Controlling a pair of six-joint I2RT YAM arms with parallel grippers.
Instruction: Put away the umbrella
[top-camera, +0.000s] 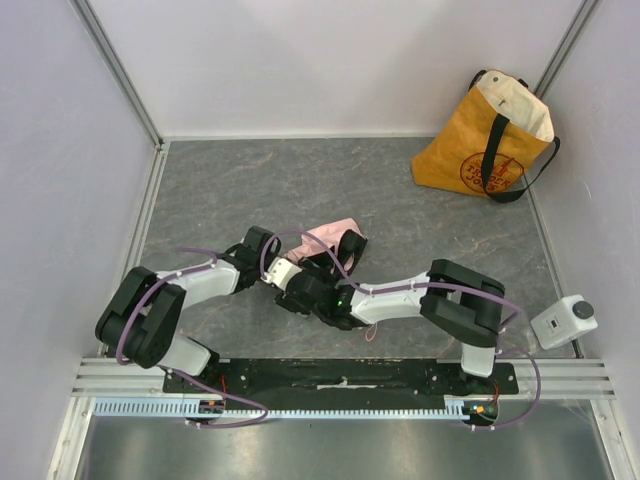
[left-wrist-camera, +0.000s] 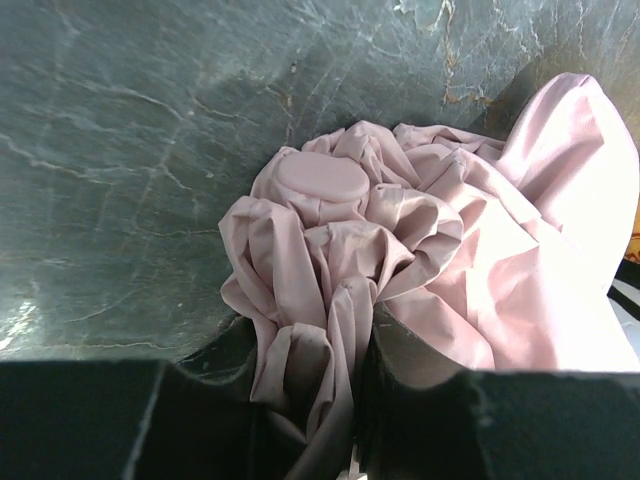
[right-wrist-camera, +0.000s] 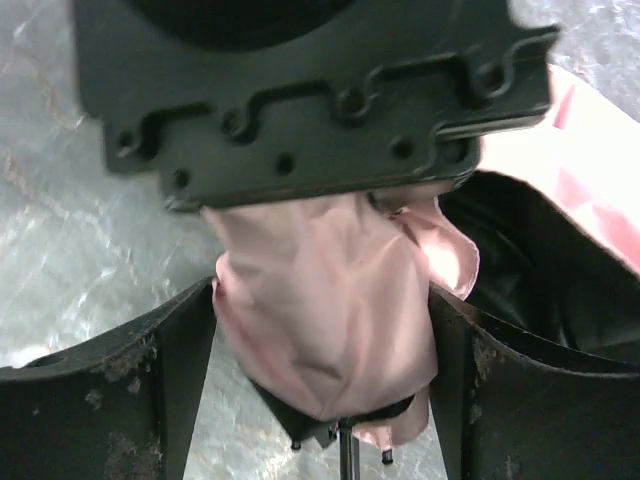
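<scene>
The crumpled pink umbrella (top-camera: 335, 231) lies mid-desk (top-camera: 420, 215) where both arms meet, its fabric pinched tight in the left end effector (left-wrist-camera: 312, 400), while the right end effector (right-wrist-camera: 322, 335) stands wide open astride the bundle, its fingers (right-wrist-camera: 180, 340) perhaps just brushing the cloth.

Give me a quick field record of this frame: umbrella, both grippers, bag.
umbrella: pale pink, collapsed and bunched, on the table mid-workspace
left gripper: shut on the umbrella fabric
right gripper: fingers either side of the canopy bundle; grip unclear
yellow tote bag: far right, by the wall, mouth open, apart from the umbrella
status: umbrella not yet put away
</scene>
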